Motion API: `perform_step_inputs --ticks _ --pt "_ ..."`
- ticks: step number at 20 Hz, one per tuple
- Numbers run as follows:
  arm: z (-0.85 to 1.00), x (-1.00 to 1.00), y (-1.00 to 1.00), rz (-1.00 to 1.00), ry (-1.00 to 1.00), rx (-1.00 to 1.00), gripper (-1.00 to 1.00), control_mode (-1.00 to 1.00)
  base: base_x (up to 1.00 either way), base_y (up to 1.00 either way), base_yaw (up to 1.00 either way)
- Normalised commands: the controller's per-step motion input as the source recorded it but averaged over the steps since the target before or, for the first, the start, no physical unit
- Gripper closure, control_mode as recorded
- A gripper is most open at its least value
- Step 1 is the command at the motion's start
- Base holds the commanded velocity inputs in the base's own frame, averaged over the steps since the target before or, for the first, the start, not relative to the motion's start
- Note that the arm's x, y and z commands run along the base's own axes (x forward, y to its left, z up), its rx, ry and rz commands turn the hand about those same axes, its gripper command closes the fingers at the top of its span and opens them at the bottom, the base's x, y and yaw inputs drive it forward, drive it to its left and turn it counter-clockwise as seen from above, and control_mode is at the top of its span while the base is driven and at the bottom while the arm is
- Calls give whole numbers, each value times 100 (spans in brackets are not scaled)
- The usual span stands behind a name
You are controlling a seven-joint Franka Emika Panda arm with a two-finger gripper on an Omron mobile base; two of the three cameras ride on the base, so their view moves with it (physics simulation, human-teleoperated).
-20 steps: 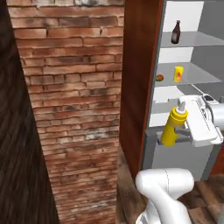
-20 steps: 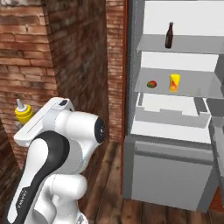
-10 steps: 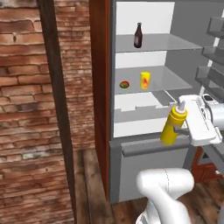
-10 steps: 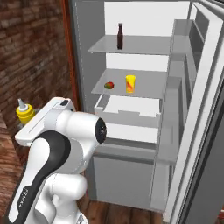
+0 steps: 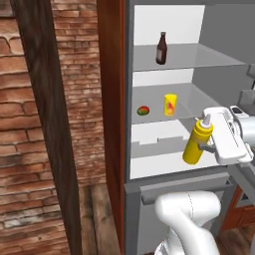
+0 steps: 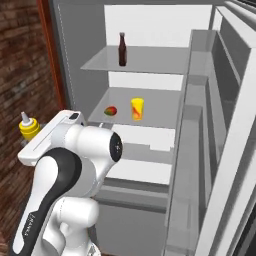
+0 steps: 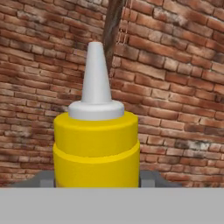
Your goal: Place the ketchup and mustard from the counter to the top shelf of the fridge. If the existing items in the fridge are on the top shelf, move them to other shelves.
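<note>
The hand (image 5: 204,147) is closed on the mustard bottle (image 5: 197,141), a yellow squeeze bottle with a white cone nozzle, gripping it low on the body and holding it nearly upright, its nozzle leaning slightly toward 1 o'clock in the left base view. In that view the bottle hangs in front of the open fridge (image 5: 130,99), at about 4 o'clock from the middle shelf's contents. In the right base view its cap (image 6: 25,120) peeks out at 9 o'clock behind the arm. The hand view shows the nozzle (image 7: 96,74) against a brick wall (image 7: 175,87). Inside the fridge, the top shelf (image 5: 199,60) carries a single dark brown bottle (image 5: 161,48), standing upright near its left side. The middle shelf (image 5: 149,119) holds an orange-yellow cup (image 5: 170,105) and, just beside it at 9 o'clock, a small round red-and-green fruit (image 5: 143,110). Below sits a white drawer (image 5: 154,139). The fridge door (image 6: 220,150) stands open at 3 o'clock in the right base view.
</note>
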Motion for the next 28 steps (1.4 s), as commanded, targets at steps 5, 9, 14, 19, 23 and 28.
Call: perform_step_inputs --ticks 5,9,14,19,23,28 --pt "0 0 0 0 0 0 100 100 48 -6 -2" --pt "9 10 0 -4 0 0 100 -100 33 -1 -4" --pt "56 36 -18 -28 0 0 100 -100 0 0 0" --pt "76 23 -57 -43 0 6 100 -100 0 0 0" --pt "68 17 -75 -46 0 13 100 -100 0 0 0" --pt "44 39 -71 -46 0 10 100 -100 0 0 0"
